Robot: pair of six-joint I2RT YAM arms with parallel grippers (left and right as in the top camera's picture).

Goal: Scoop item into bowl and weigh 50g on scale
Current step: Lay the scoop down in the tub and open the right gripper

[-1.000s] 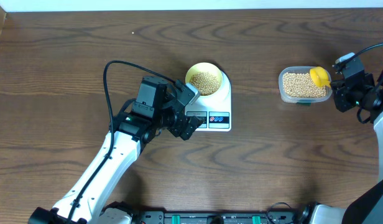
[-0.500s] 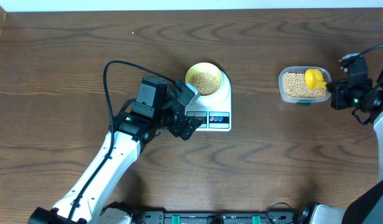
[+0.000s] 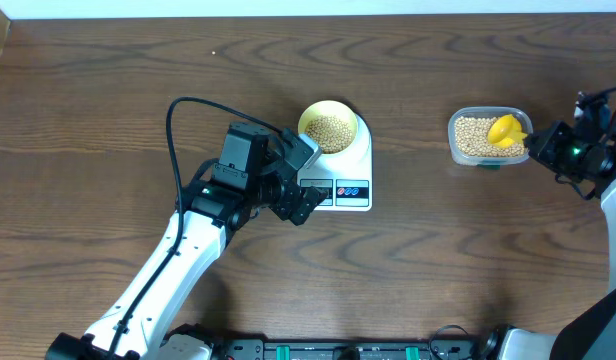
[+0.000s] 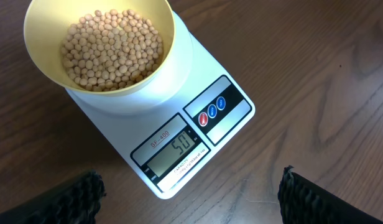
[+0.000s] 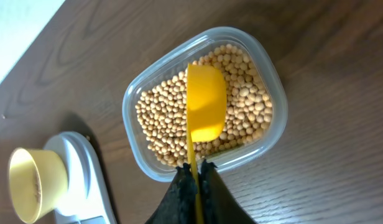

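Observation:
The pale yellow bowl (image 3: 328, 127) (image 4: 30, 37) stands on the white scale (image 3: 358, 165) (image 4: 232, 127), holding the item, beige beans (image 4: 110, 50). The scale's display (image 4: 179, 144) reads 50. My left gripper (image 3: 310, 178) (image 4: 191, 186) hangs open just in front of the scale, with nothing between its fingers. At the right, my right gripper (image 3: 536, 146) (image 5: 196, 167) is shut on the thin handle of a yellow scoop (image 3: 506, 129) (image 5: 206, 102). The scoop's cup rests over more beans (image 5: 247, 99) in a clear tub (image 3: 458, 140) (image 5: 132, 124).
The dark wood table (image 3: 438, 260) carries only the scale and the tub. The left arm's black cable (image 3: 173, 120) loops up left of the scale. The table's far edge (image 3: 308, 14) runs along the top of the overhead view.
My right gripper has turned, and the scoop's cup has rolled and dropped lower over the beans in the tub. The left arm has not moved.

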